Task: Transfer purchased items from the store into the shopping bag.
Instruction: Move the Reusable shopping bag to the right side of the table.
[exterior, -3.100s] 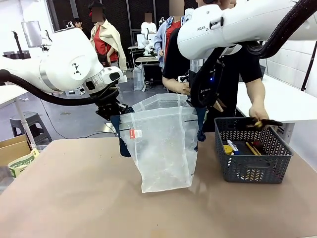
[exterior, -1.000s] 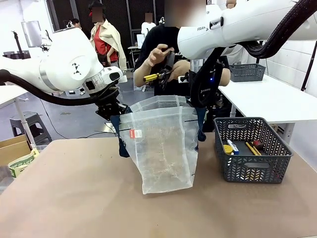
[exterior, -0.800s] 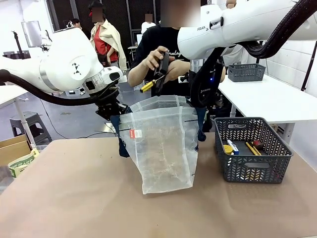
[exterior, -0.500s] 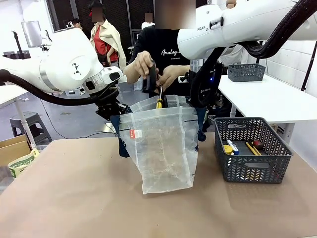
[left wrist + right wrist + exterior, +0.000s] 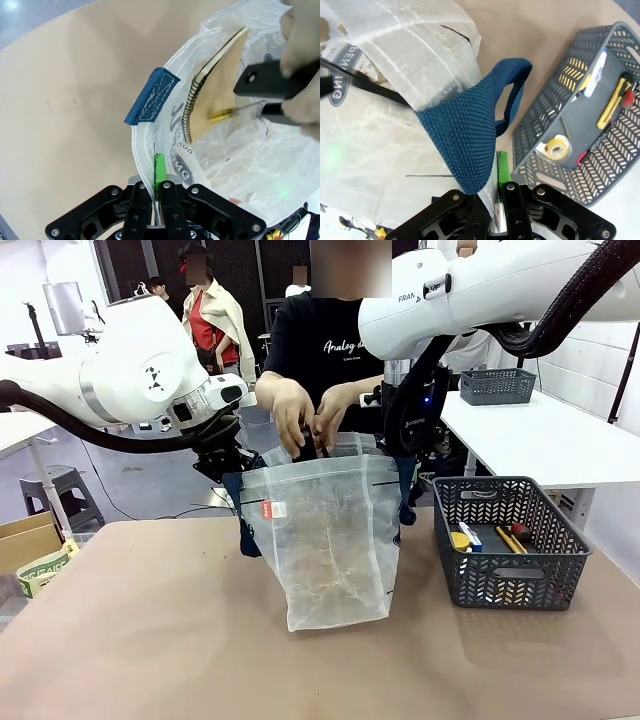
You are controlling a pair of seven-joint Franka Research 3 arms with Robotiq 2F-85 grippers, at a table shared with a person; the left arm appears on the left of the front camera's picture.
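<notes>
The translucent shopping bag [image 5: 330, 540] stands open at mid-table, its rim pinched on both sides. My left gripper [image 5: 230, 470] is shut on the bag's left rim [image 5: 156, 197], beside a navy handle [image 5: 150, 97]. My right gripper [image 5: 399, 478] is shut on the right rim [image 5: 498, 192], under the other navy strap [image 5: 467, 140]. The person's hands [image 5: 305, 425] lower a black-handled tool [image 5: 270, 82] into the bag's mouth, next to a brown spiral notebook [image 5: 220, 110]. The grey basket [image 5: 505, 585] at the right holds a tape roll [image 5: 556, 147], a yellow knife [image 5: 610, 102] and a pen [image 5: 595, 75].
The brown table [image 5: 150, 640] has free room in front and left of the bag. A cardboard box [image 5: 30, 550] sits off the table's left edge. Another grey basket [image 5: 497, 386] rests on a white table behind, to the right.
The person carried a tool from the basket side up over the bag and has lowered both hands to its mouth. Both grippers and the bag stayed still.
</notes>
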